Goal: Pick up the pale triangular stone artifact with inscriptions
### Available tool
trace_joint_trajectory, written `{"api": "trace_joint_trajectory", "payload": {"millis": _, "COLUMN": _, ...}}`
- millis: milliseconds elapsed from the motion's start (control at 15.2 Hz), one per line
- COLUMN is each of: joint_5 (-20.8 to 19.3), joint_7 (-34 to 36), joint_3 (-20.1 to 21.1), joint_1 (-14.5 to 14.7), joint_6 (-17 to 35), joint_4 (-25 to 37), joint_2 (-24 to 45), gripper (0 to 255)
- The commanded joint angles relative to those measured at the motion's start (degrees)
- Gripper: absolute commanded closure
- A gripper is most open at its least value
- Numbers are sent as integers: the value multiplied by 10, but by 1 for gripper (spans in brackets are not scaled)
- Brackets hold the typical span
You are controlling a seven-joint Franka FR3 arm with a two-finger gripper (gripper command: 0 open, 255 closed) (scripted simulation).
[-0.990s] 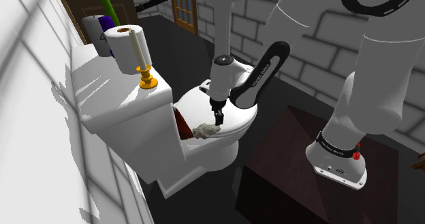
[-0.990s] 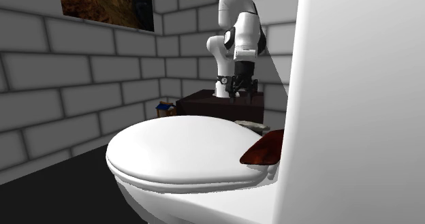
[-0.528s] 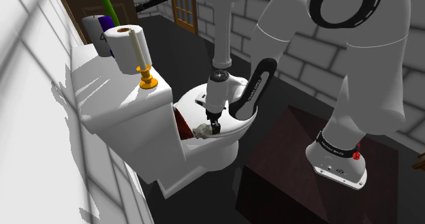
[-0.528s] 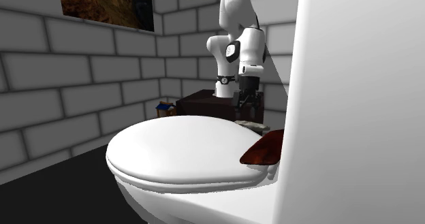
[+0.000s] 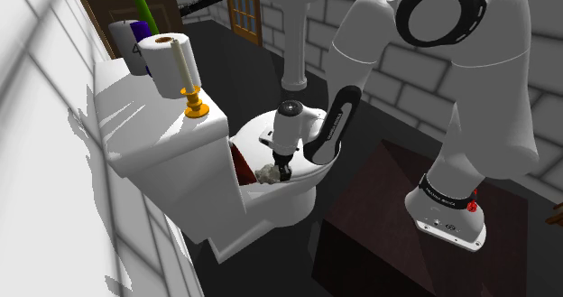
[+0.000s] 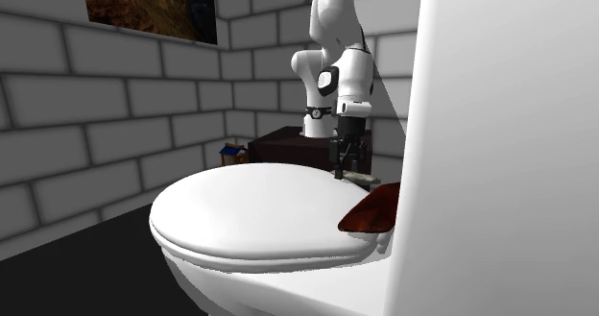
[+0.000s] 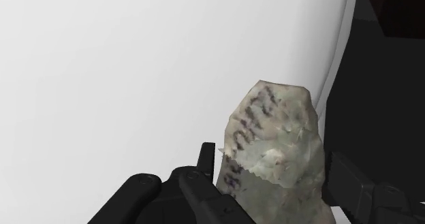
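Observation:
The pale grey stone (image 7: 272,141), roughly triangular with dark inscriptions, lies on the white toilet lid (image 7: 102,73) close to its edge. My black gripper (image 7: 272,167) is down over it, and both fingers press its sides, shut on it. In the shoulder view the gripper (image 5: 283,167) stands upright on the stone (image 5: 268,172) near the lid's (image 5: 311,164) hinge end. From the second exterior view the gripper (image 6: 341,168) reaches down to the stone (image 6: 359,177) at the far side of the lid (image 6: 250,204).
A reddish-brown object (image 5: 240,162) lies beside the stone, against the white tank (image 5: 153,133). The tank carries a paper roll (image 5: 165,60) and a candle in a gold holder (image 5: 196,106). My dark stand (image 5: 388,214) is at the shoulder view's lower right. Brick walls surround.
The arm has lowered the gripper from above the lid down onto the stone, and the fingers have gone from open to shut on it.

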Motion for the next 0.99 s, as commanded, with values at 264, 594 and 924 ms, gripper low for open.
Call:
{"api": "trace_joint_trajectory", "payload": {"millis": 264, "joint_5": 0, "joint_7": 0, "joint_3": 0, "joint_1": 1, "joint_6": 0, "joint_4": 0, "joint_2": 1, "gripper": 255}}
{"api": "trace_joint_trajectory", "payload": {"millis": 594, "joint_5": 9, "joint_7": -12, "joint_3": 14, "joint_1": -13, "joint_6": -19, "joint_4": -9, "joint_2": -26, "gripper": 255}}
{"api": "trace_joint_trajectory", "payload": {"millis": 924, "joint_5": 30, "joint_7": -34, "joint_3": 38, "joint_1": -32, "joint_6": -51, "joint_4": -20, "joint_2": -69, "gripper": 255}}
